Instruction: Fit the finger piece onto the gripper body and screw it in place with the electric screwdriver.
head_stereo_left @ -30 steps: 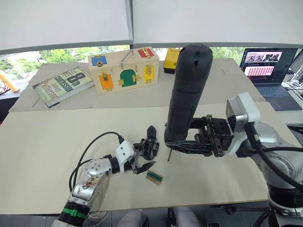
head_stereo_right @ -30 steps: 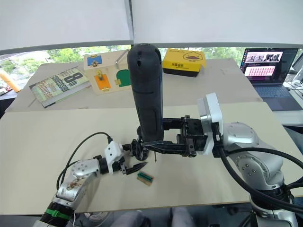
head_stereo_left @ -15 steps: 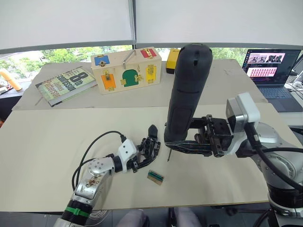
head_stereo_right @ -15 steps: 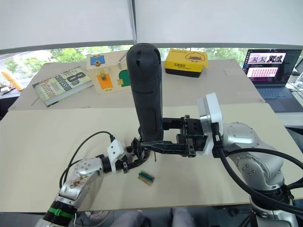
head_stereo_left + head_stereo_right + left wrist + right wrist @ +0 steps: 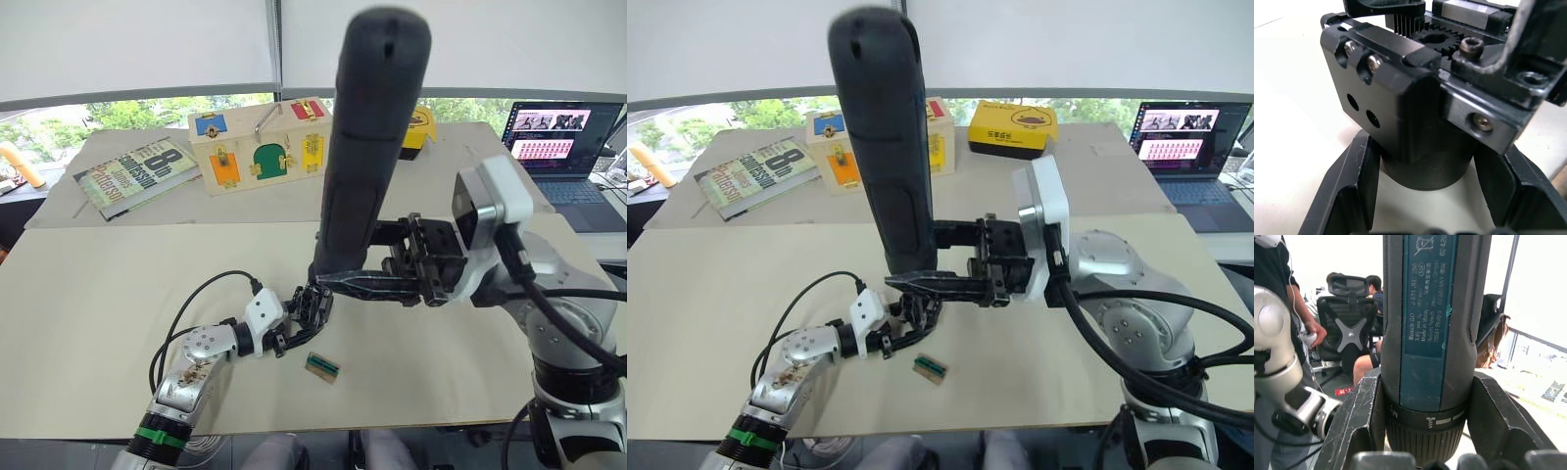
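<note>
Dark grey screwdriver [image 5: 367, 157], one, clamped upright between the right gripper's [image 5: 338, 284] closed fingers with its tip directly over the work, seemingly poised for driving a screw. Black gripper body [image 5: 1415, 117], one, on the beige table [image 5: 98, 294]; the left gripper [image 5: 294, 328] has its fingers around the round base, apparently steadying it. The finger piece cannot be told apart; one small green tray [image 5: 321, 367] lies just beside.
</note>
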You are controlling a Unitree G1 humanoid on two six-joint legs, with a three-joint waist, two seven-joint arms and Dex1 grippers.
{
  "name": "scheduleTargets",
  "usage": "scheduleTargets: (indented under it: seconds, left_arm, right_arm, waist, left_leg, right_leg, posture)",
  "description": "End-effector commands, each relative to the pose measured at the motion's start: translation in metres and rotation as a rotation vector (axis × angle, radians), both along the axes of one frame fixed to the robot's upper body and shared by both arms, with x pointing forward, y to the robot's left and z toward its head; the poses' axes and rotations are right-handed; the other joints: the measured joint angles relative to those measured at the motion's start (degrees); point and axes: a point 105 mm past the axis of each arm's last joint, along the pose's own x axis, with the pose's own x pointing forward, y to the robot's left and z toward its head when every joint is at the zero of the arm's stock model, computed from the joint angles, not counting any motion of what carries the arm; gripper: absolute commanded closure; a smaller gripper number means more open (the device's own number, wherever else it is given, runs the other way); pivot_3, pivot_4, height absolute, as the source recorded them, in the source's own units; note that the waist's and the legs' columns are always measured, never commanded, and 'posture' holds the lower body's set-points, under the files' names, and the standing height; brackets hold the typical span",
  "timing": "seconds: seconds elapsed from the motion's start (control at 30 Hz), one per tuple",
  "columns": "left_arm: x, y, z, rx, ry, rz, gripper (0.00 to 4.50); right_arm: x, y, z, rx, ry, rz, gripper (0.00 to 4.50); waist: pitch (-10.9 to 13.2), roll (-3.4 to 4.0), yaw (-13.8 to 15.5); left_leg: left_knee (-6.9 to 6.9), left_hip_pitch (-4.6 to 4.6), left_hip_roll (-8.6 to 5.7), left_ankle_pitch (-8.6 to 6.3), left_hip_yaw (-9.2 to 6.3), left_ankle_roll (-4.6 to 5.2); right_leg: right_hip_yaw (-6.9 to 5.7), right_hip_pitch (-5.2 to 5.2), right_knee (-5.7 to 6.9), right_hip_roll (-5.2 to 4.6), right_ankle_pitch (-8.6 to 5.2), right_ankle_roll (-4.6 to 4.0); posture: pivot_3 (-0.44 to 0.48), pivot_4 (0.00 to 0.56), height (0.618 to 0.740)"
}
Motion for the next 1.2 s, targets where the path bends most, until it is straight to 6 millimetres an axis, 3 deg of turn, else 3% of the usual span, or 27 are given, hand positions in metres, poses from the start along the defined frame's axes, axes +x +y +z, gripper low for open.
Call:
scheduleTargets:
  seconds: [0.03,0.6,1.2]
  left_arm:
    - [-0.007,-0.007,-0.012,0.014,0.053,-0.041,2.23]
    - [-0.009,-0.005,-0.019,0.022,0.080,-0.031,2.23]
    - [-0.009,-0.003,-0.023,0.026,0.094,-0.024,2.23]
  right_arm:
    - [-0.003,0.007,0.012,0.037,-0.011,0.027,2.60]
    - [0.017,0.034,0.002,0.023,-0.015,0.002,2.60]
    - [0.029,0.046,-0.014,-0.012,-0.030,-0.048,2.60]
  waist:
    - [0.0,0.01,-0.1]
    - [0.0,0.04,-0.1]
    - [0.0,0.06,-0.2]
  left_leg:
    - [0.00,0.00,0.00,0.00,0.00,0.00]
    - [0.01,0.00,-0.04,0.00,0.00,0.00]
    - [0.01,0.04,-0.05,0.00,0.00,0.00]
  right_leg:
    - [0.00,-0.01,0.00,0.00,0.00,0.00]
    - [0.00,-0.01,0.03,0.02,0.00,0.00]
    - [-0.02,0.00,0.04,0.04,0.00,0.00]
  posture:
    - [0.000,0.150,0.740]
    - [0.000,0.150,0.740]
    - [0.000,0.150,0.740]
